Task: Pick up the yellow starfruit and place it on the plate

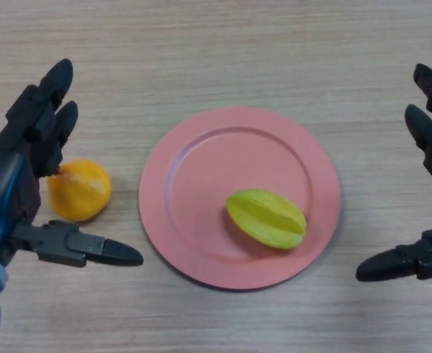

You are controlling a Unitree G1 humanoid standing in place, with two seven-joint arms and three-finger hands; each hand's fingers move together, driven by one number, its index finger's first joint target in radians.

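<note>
A yellow-green starfruit [266, 218] lies on the pink plate [193, 158], in its lower right part. My left hand [20, 165] is at the left of the table, open, its fingers stretched up and its thumb pointing right. My right hand [429, 198] shows at the right edge, open too, with fingers up and thumb pointing left. Neither hand touches the starfruit or the plate.
An orange [79, 191] sits on the wooden table just left of the plate, well below my left hand.
</note>
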